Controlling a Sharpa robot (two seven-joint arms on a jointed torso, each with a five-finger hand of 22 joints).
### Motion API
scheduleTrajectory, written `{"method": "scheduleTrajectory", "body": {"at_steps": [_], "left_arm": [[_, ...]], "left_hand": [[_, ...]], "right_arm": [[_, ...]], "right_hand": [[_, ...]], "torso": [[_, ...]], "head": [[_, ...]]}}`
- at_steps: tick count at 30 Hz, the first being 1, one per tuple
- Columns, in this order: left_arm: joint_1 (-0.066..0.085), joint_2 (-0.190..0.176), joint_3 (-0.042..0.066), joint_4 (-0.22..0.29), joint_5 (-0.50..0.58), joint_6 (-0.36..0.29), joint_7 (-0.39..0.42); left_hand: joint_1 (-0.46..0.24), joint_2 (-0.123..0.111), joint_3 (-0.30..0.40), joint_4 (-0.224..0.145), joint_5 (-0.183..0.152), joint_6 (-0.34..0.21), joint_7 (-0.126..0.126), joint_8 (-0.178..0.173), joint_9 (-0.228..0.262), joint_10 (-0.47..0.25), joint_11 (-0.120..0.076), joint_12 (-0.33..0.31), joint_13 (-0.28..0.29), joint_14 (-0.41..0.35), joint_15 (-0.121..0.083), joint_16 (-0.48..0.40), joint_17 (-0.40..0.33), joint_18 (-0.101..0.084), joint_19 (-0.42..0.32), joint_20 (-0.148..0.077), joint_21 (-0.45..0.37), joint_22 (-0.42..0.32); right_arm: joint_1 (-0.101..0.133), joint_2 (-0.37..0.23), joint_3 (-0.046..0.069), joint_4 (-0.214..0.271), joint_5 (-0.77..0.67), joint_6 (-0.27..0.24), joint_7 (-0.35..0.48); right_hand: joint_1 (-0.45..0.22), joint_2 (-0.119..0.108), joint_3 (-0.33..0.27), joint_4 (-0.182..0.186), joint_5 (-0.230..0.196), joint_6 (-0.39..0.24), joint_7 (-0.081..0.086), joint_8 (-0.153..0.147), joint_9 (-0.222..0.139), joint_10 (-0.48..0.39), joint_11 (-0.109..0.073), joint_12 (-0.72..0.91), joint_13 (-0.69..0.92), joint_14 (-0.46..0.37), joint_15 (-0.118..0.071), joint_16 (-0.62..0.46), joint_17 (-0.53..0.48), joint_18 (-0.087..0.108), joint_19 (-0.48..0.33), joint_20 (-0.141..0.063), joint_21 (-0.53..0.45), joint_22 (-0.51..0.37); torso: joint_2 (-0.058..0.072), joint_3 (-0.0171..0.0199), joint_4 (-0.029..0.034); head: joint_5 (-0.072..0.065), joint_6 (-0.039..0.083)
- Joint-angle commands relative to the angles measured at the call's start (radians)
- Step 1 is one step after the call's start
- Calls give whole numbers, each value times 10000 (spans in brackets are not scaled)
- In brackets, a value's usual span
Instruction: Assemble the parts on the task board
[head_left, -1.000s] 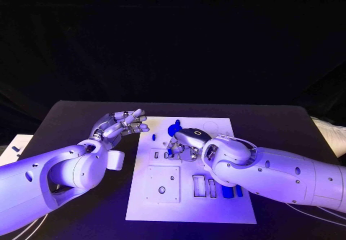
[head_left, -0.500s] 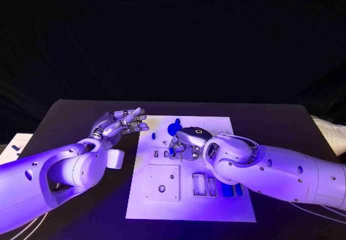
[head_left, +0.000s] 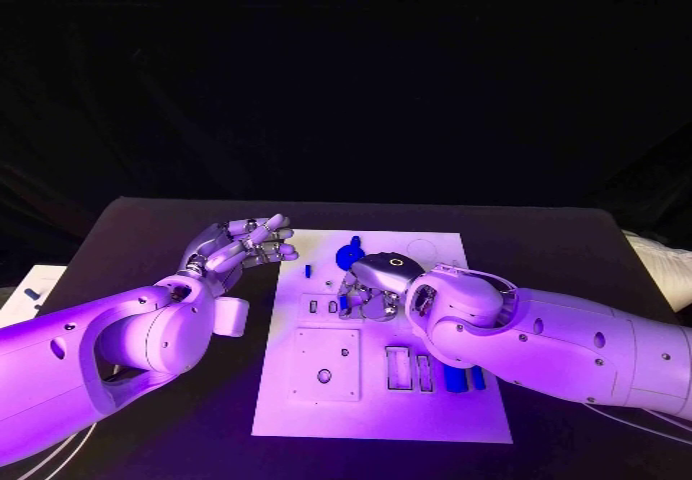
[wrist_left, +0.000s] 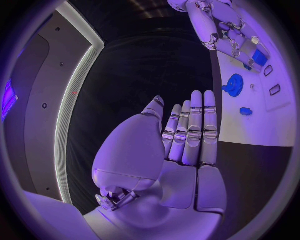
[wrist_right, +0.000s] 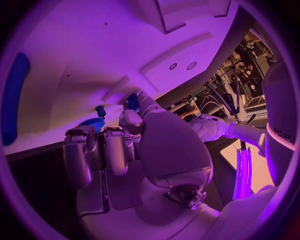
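The white task board (head_left: 325, 400) lies in the middle of the table. My right hand (head_left: 372, 283) hangs low over its middle with the fingers curled down, and thumb and finger pinch a small blue part (head_left: 343, 295) (wrist_right: 133, 102). A blue gear (head_left: 348, 257) (wrist_right: 92, 123) (wrist_left: 235, 84) stands just beyond that hand. A small blue piece (head_left: 307, 270) (wrist_left: 245, 111) lies near the board's left edge. My left hand (head_left: 238, 246) (wrist_left: 187, 137) hovers left of the board, open, fingers straight, holding nothing.
Long blue pieces (head_left: 456, 380) lie beside the empty slots at the board's near right, partly under my right forearm. A raised white square plate (head_left: 323, 366) sits on the board's near left. A white object (head_left: 32, 290) lies off the table's left edge.
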Motion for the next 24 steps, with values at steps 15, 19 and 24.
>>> {"method": "scheduleTrajectory", "body": {"at_steps": [15, 19, 24], "left_arm": [[4, 22, 4, 1, 10, 198, 41], [4, 21, 4, 0, 11, 204, 31], [3, 26, 4, -9, 11, 217, 21]], "left_hand": [[61, -1, -6, -69, 1, -6, 67, -34, -6, -29, 6, -60, -15, 23, 58, -61, 10, 102, -42, 11, -56, -14], [61, -1, -6, -69, 1, -6, 67, -34, -6, -29, 6, -60, -15, 23, 58, -61, 10, 102, -42, 11, -56, -14], [61, -1, -6, -69, 1, -6, 67, -34, -6, -29, 6, -60, -15, 23, 58, -61, 10, 102, -42, 11, -56, -14]], "right_arm": [[-137, 6, -114, -4, -329, 457, -644], [-142, 4, -114, 11, -349, 216, -693], [-162, -22, -113, 86, -356, -507, -609]], "right_hand": [[-673, -461, -423, 543, 19, -551, 112, -58, -105, -228, 123, -473, -302, 686, 171, -133, 951, -97, 675, 104, -100, 2176], [-750, -526, -522, 687, 3, -664, 136, -57, -117, -270, 147, -547, -358, 677, 190, -166, 909, -91, 656, 122, -114, 2152], [-775, -569, -578, 797, -1, -750, 154, -58, -126, -284, 164, -546, -368, 674, 203, -180, 895, -90, 654, 135, -117, 2149]], "torso": [[1, 0, 1], [3, -2, -5], [6, 7, 3]], "head": [[-14, 6], [-25, 5], [-26, 9]]}}
